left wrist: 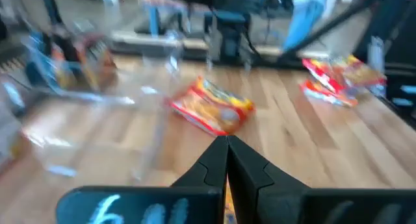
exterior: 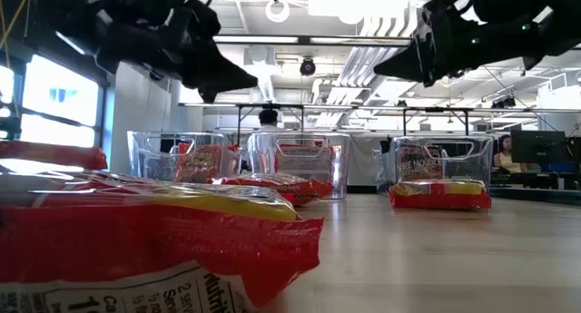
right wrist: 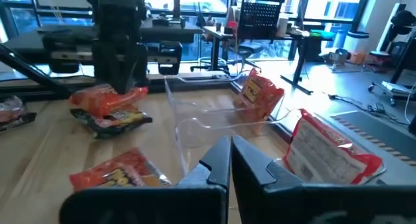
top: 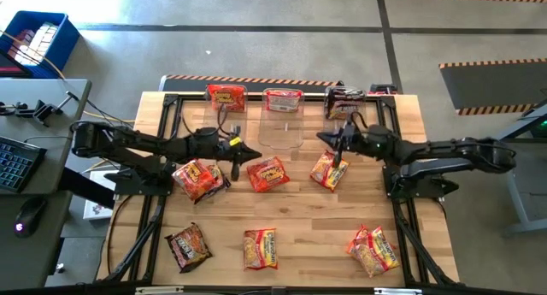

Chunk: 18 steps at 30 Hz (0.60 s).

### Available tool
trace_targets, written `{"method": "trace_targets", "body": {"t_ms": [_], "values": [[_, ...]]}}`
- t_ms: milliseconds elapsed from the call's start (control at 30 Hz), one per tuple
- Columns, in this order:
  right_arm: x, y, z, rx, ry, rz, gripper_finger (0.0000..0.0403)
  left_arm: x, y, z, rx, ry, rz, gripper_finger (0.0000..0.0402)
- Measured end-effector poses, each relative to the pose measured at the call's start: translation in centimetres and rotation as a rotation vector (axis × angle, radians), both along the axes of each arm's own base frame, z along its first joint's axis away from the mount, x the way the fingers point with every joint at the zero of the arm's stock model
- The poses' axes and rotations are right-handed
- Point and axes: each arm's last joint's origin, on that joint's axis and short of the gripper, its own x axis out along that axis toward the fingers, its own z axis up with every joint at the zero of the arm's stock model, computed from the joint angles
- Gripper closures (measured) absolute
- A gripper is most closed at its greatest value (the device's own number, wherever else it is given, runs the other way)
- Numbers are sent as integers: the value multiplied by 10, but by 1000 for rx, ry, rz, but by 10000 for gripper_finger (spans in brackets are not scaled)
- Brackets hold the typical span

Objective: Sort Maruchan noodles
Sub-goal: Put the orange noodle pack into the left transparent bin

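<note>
Showing "2 serv" on nearest noodle packet (exterior: 154, 249), left pincer (top: 254, 155) closed, empty, right pincer (top: 323, 138) likewise.

A pale wooden table (top: 308, 235) carries crinkly orange-red ramen packets (top: 267, 173) scattered across it, one dark brown packet (top: 188, 246) near the front left corner. Three clear plastic bins (top: 282, 101) line the far edge (each holding a packet). The left gripper (top: 254, 154), pinched closed, hovers between two packets; the right gripper (top: 323, 138), also closed, hangs above another packet (top: 329, 170).
</note>
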Motion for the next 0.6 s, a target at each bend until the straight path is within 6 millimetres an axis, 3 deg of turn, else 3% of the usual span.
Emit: {"method": "trace_targets", "body": {"t_ms": [167, 300, 467, 600], "values": [[3, 17, -2, -28, 24, 25, 403, -3, -28, 8, -57, 287, 30, 401], [4, 25, -2, -48, 33, 62, 403, -18, -51, 12, -99, 608, 146, 391], [4, 29, -3, -48, 44, 83, 403, -35, -83, 18, -71, 858, 228, 348], [4, 30, -5, -36, 57, 86, 403, -43, -100, 20, -82, 959, 295, 301]]}}
